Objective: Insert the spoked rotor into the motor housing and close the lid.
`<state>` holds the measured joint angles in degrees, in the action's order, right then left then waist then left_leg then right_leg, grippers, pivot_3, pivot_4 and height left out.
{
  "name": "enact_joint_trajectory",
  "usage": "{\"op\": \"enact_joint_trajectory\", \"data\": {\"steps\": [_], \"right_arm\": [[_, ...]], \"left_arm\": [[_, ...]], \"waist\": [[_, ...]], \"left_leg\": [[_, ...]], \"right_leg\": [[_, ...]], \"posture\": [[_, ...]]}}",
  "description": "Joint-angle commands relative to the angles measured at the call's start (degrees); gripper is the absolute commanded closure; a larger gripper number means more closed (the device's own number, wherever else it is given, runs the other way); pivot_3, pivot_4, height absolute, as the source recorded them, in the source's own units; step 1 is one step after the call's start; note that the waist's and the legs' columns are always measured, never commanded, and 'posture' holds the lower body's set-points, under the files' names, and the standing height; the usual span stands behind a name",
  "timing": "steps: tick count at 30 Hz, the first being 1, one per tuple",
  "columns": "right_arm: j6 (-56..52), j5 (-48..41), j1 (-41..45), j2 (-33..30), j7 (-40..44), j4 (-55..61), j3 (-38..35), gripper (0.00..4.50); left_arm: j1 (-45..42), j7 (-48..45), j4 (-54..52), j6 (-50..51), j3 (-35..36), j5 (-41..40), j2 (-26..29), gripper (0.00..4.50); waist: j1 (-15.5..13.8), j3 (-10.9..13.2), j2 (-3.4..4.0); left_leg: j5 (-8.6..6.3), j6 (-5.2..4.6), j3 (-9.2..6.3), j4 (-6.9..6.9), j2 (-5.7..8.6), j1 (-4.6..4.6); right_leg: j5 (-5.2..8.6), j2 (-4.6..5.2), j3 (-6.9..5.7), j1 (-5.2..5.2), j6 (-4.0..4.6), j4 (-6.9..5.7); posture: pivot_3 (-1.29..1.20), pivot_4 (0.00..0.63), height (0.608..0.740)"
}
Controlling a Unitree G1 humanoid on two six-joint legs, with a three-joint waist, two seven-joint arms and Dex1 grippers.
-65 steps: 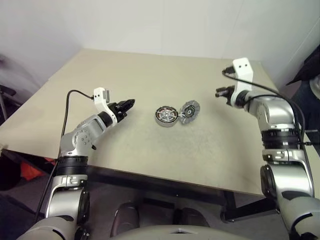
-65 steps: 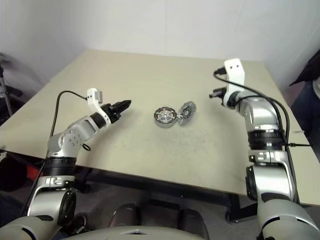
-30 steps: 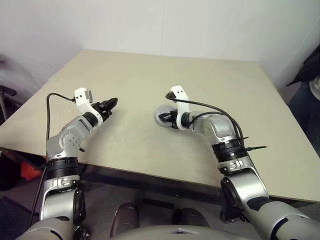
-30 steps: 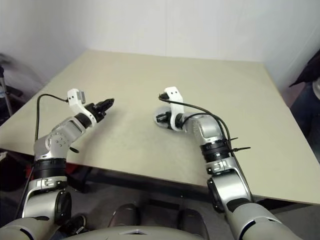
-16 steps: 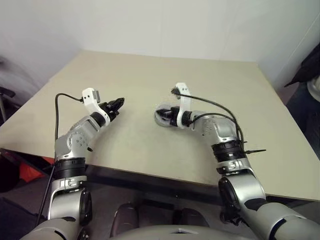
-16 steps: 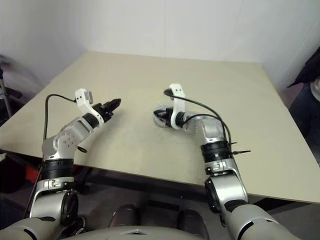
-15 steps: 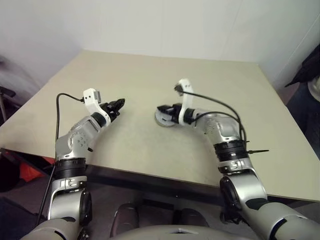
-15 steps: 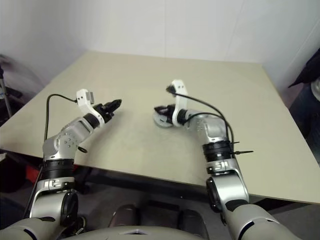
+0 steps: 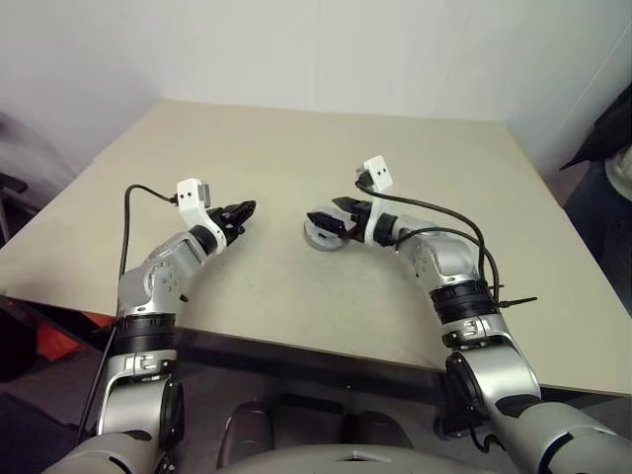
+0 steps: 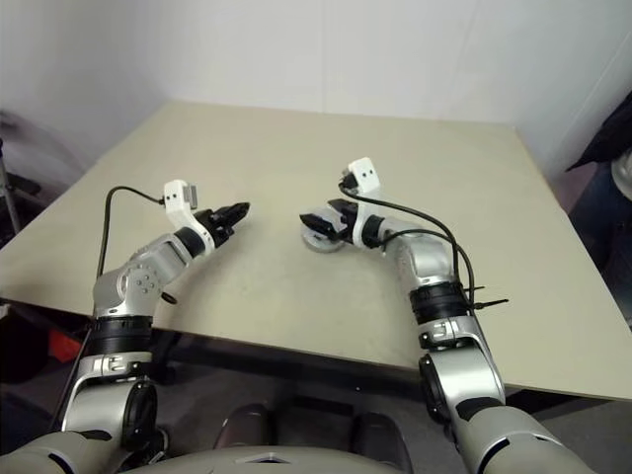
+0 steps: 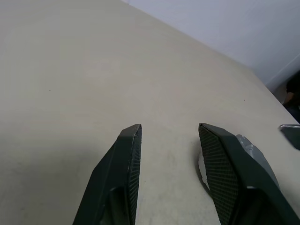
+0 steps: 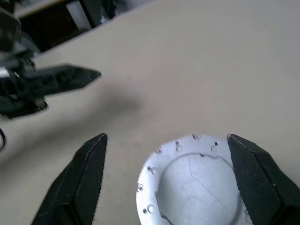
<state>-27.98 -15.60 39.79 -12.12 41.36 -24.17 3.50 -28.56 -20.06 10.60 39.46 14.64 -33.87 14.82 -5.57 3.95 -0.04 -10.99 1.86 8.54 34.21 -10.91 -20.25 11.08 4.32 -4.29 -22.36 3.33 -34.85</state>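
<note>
**Lid sits on the housing, both grippers apart from it**

The table (image 9: 415, 178) is the largest thing here: one broad, flat top in a matt pale beige, smooth and faintly speckled, with straight edges and a squared corner toward the wall.

Two arms reach over it, each in brushed silver metal with black joints, a white blocky camera mount at the wrist and a black cable looping back along the forearm.

The right gripper (image 12: 168, 176) has two black wedge-shaped fingers (image 12: 82, 180) with a fine cross-hatched grip face. They stand spread wide, released, one on either side of the lid without touching it.

The left gripper (image 11: 171, 173) has the same two black textured fingers, parted by a moderate gap with bare tabletop between them (nothing is grasped). In the head views it hangs over the table well to the left of the assembly, tips aimed toward it.

One round assembly lies near the middle of the table: the motor housing (image 9: 322, 238), a short metal cylinder, with the lid (image 12: 194, 180) lying flat on top. The lid is a pale, matt silvery disc with a raised round centre and a ring of small holes near its rim.
</note>
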Motion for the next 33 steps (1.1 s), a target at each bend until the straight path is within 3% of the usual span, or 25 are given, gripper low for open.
{"op": "enact_joint_trajectory", "data": {"steps": [1, 19, 33], "right_arm": [[4.22, 2.1, 0.83, 0.23, 0.57, -2.27, 1.24, 0.04], [16.54, 5.53, 2.83, 3.55, 0.17, -15.82, 0.4, 0.04], [18.92, 8.05, -2.18, 0.22, 4.44, -12.08, 2.56, 0.04]], "left_arm": [[-1.56, -0.75, -2.69, 0.14, 0.43, -0.52, 1.03, 2.45], [-0.8, -0.77, -5.22, 2.76, 0.98, -0.65, 2.64, 2.45], [-0.68, -0.69, -5.13, 2.99, 1.55, -0.61, 2.58, 2.45]], "waist": [[0.02, 0.0, 0.0], [0.13, 0.0, 0.0], [0.11, 0.0, 0.0]], "left_leg": [[0.0, 0.0, 0.0, 0.0, 0.0, -0.01], [-0.12, -0.2, 0.01, 0.0, -0.01, 0.05], [-0.2, -0.34, 0.01, 0.01, 0.0, 0.06]], "right_leg": [[0.0, 0.0, 0.0, 0.0, 0.0, 0.0], [0.01, 0.0, -0.01, 0.04, 0.04, -0.01], [0.02, 0.01, -0.01, 0.09, 0.06, 0.05]], "posture": [[0.0, 0.0, 0.74], [0.0, 0.0, 0.74], [0.0, 0.0, 0.74]]}}
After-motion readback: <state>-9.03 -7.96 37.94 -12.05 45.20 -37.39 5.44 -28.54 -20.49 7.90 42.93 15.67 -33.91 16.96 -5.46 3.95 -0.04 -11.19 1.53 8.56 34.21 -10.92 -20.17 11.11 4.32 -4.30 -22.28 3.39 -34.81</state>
